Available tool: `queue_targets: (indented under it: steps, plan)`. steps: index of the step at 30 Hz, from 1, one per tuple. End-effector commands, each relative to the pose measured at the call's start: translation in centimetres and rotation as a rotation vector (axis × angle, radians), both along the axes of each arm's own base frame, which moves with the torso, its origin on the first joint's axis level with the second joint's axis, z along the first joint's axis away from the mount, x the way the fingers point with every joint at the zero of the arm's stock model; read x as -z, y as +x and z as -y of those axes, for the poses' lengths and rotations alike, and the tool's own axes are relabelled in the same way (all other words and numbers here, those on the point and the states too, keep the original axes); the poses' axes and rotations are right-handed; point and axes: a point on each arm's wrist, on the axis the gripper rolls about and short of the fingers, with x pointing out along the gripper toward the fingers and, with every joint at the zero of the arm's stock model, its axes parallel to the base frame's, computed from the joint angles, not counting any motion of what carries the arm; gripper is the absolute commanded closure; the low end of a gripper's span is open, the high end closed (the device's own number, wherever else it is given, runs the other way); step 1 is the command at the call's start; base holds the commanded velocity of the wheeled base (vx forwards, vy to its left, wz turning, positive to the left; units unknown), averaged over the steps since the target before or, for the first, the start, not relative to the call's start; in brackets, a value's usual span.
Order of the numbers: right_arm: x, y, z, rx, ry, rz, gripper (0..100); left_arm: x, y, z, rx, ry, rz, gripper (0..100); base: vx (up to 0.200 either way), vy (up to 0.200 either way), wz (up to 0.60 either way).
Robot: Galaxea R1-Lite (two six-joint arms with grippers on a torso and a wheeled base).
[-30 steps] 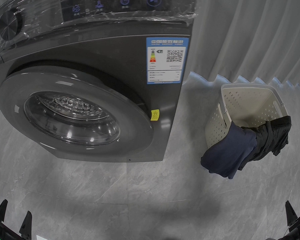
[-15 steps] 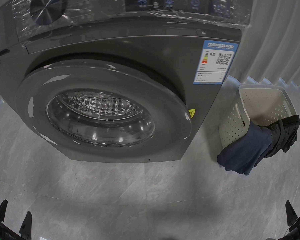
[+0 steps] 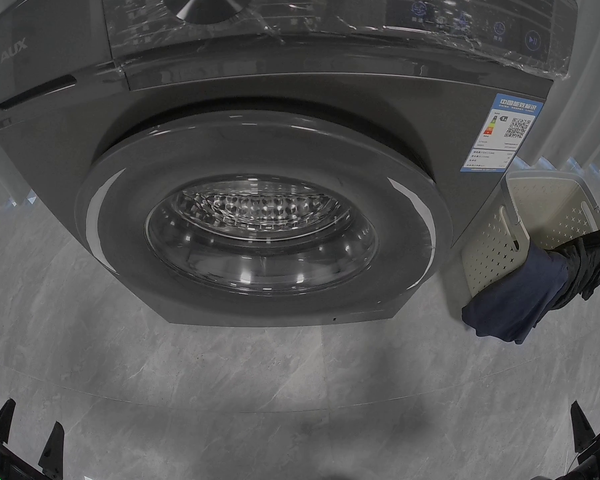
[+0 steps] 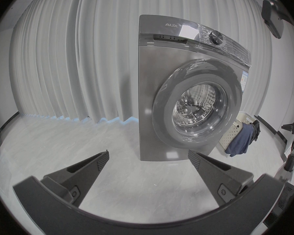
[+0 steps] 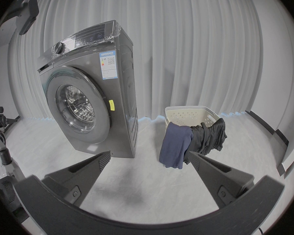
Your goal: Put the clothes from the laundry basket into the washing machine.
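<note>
Clothes [image 3: 533, 288] are draped over the rim of the laundry basket [image 3: 493, 248], a navy piece [image 3: 513, 301] and a black one [image 3: 590, 261], on the floor well ahead of my right gripper [image 3: 593, 401]. Washing machine [image 3: 260, 135] sits just beside the basket, ahead of my left gripper [image 3: 28, 427], with its door [image 3: 260, 161] shut. Both grippers hang low, fingers spread wide, and I've got nothing in either one.

A pale pleated curtain [image 4: 72, 66] meets a grey marbled floor [image 3: 247, 375].
</note>
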Motion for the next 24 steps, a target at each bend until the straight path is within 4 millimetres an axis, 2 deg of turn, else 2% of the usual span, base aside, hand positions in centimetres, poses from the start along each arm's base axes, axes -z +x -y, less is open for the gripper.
queue_targets:
  steps: [1, 8, 24]
  plan:
    - [0.48, 0.00, 0.00, 0.000, -0.001, 0.000, 0, 0.47, 0.03, 0.00, 0.001, 0.000, -0.004, 0, 0.000, 0.000, 0.00]
    - [0.48, 0.00, 0.00, 0.000, -0.001, 0.000, 0, 0.47, 0.03, 0.00, 0.001, -0.002, -0.004, 0, 0.000, 0.171, 0.00]
    - [0.48, 0.00, 0.00, 0.001, -0.003, 0.001, 0, 0.47, 0.03, 0.00, 0.001, -0.002, -0.004, 0, 0.000, 0.000, 0.00]
